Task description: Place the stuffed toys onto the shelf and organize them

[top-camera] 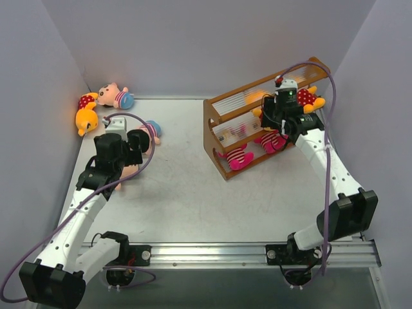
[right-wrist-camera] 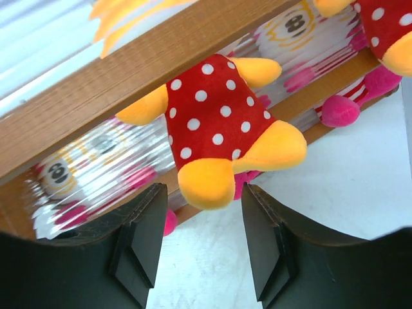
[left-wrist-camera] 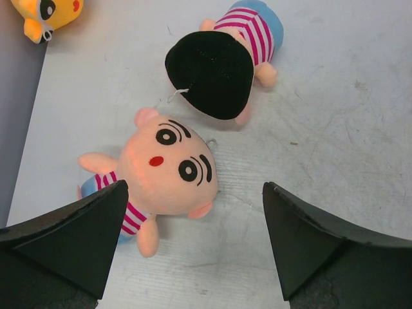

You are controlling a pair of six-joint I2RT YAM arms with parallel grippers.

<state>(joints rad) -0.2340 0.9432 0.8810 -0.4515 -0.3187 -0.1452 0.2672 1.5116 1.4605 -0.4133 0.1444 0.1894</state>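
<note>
Nearest to us, over the left side of the table (top-camera: 193,199), the left gripper (left-wrist-camera: 194,193) hangs with its fingers (left-wrist-camera: 71,238) spread wide and gripping nothing. Its wrist view gives us what the top view hides under the arm. A face-up boy doll (left-wrist-camera: 168,166) lies on the table, its head in the gap between the fingertips but nearer the left one. Its striped body runs out under that finger. Just beyond it, a face-down boy doll (left-wrist-camera: 222,67) shows black hair, a striped shirt and blue shorts.

Further off, on the right, stands the shelf (top-camera: 211,125). The right gripper (right-wrist-camera: 203,215) is up at its upper tier, and from above we see only the gripper's back. The wrist view shows its fingers (right-wrist-camera: 138,248) parted and released. A polka-dot bear (right-wrist-camera: 215,116) hangs over the wooden rail (right-wrist-camera: 103,80). One of its yellow feet sits at the mouth of the gap, a sliver clear of each fingertip. Through the pale rods we make out a white-faced toy (right-wrist-camera: 58,172), blurred. From above, a magenta-limbed striped toy (top-camera: 238,158) sits on the lowest tier.

Farthest away, in the back-left corner, a yellow bear (top-camera: 84,119) and another boy doll (top-camera: 116,96) lie close together.
</note>
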